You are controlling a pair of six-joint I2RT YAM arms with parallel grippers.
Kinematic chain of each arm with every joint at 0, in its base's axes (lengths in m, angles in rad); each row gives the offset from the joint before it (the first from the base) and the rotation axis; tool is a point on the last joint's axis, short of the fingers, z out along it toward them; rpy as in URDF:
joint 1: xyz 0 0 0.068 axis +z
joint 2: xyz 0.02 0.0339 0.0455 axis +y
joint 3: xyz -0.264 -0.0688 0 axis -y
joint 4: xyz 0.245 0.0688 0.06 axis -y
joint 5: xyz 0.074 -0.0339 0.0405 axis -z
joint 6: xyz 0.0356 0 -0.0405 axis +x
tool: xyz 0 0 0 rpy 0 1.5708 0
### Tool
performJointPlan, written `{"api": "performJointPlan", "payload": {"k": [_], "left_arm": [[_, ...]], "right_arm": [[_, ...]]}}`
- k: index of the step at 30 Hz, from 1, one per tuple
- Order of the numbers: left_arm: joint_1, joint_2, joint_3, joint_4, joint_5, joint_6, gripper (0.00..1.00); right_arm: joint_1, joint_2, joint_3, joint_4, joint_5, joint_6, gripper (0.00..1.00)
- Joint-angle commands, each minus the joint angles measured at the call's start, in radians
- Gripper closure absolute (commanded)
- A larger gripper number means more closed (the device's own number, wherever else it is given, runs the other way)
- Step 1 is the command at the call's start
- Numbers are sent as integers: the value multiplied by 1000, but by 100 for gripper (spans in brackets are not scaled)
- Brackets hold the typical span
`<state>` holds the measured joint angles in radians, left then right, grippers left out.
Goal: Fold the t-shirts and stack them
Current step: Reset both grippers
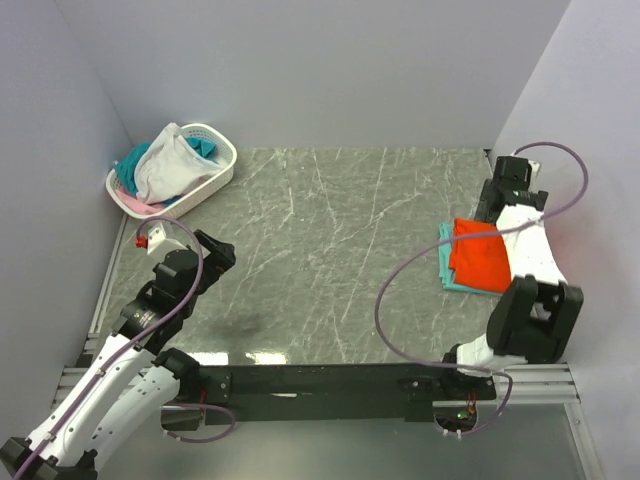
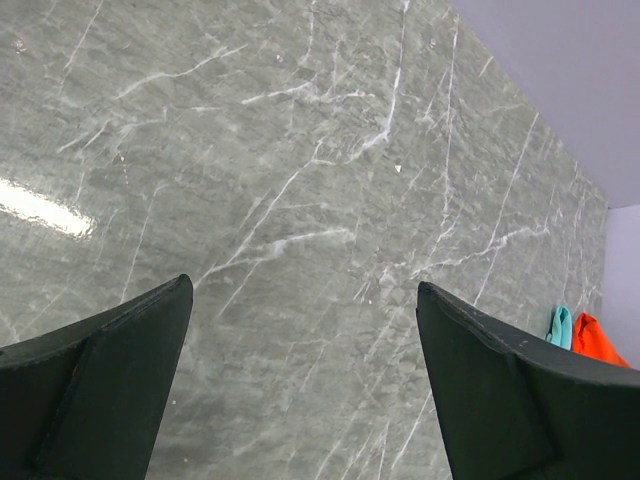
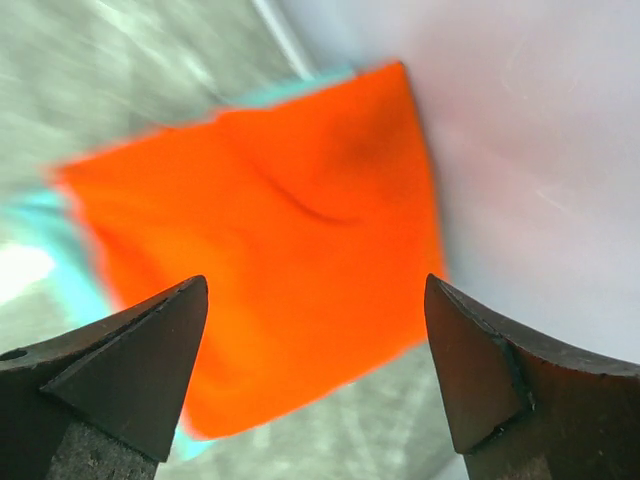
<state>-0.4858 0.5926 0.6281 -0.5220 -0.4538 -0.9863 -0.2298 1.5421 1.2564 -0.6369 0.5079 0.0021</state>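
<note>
A folded bright orange t-shirt (image 1: 478, 258) lies on a folded teal t-shirt (image 1: 444, 262) at the table's right side, close to the wall. My right gripper (image 1: 487, 212) hangs over this stack. In the right wrist view it (image 3: 315, 280) is open with nothing between its fingers; the orange t-shirt (image 3: 270, 240) lies below and teal (image 3: 30, 205) peeks out at its left. My left gripper (image 1: 222, 256) hovers at the left, open and empty (image 2: 303, 285) above bare marble. The orange (image 2: 597, 340) and teal (image 2: 560, 325) stack shows far off in the left wrist view.
A white perforated basket (image 1: 222, 175) stands at the back left, holding a white garment (image 1: 170, 165), teal cloth (image 1: 205, 147) and pink cloth (image 1: 140, 207). Walls close in on the left, back and right. A purple cable (image 1: 400, 275) loops over the table near the right arm.
</note>
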Motion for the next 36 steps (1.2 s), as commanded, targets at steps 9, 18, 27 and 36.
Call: {"api": "performJointPlan", "payload": {"k": [9, 18, 27, 36], "left_arm": [[0, -13, 73, -58, -55, -35, 1], [0, 1, 78, -16, -6, -20, 1], [0, -10, 33, 5, -22, -52, 0], [0, 7, 38, -33, -20, -75, 1]], "right_arm": [[-5, -508, -314, 359, -489, 317, 5], [-5, -770, -592, 511, -919, 380, 4], [-5, -973, -802, 542, -977, 417, 4], [-5, -1030, -848, 565, -959, 438, 4]]}}
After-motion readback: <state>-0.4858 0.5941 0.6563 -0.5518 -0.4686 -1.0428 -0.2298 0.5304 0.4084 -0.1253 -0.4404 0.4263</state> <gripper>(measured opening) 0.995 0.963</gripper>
